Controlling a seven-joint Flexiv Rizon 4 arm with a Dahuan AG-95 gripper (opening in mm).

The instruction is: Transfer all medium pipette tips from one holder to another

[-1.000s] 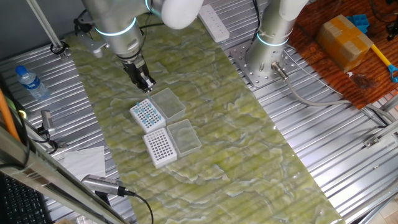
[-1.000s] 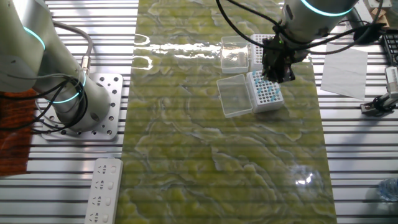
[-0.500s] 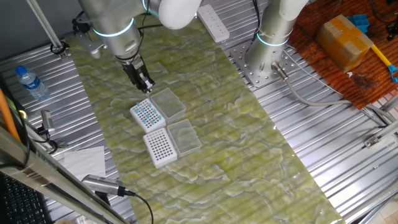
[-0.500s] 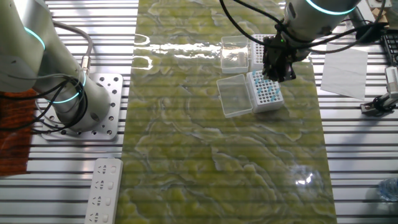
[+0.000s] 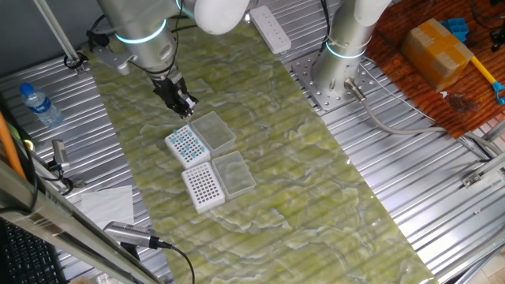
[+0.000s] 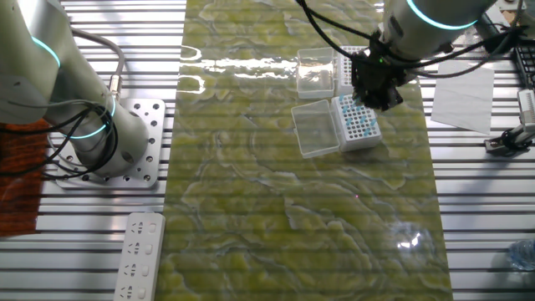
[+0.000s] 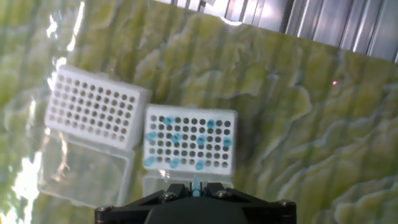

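Two white plastic tip holders stand side by side on the green marbled table mat [image 5: 316,181], each with a clear hinged lid lying open beside it.

Item 1: silver robot arm, wrist angled down over the mat; its black two-finger gripper [image 5: 183,102] [image 6: 374,90] hangs above and just beside the partly filled white tip holder [image 5: 185,144] [image 6: 358,122] [image 7: 191,140], apart from it. Jaws narrow, closed on one light-blue-topped pipette tip [image 7: 196,185], which sits between the fingertips with its long axis running along the fingers, pointing away from the hand toward the mat.

Item 2: medium pipette tips with light-blue tops [image 7: 175,137], scattered in the partly filled holder, standing upright in their holes, blue ends up. Most holes there are dark and bare.

Item 3: second white tip holder [image 5: 202,186] [image 7: 96,107], just beside the first; all visible holes dark.

Item 4: clear plastic lids [image 5: 213,130] [image 6: 317,129], flat on the mat.
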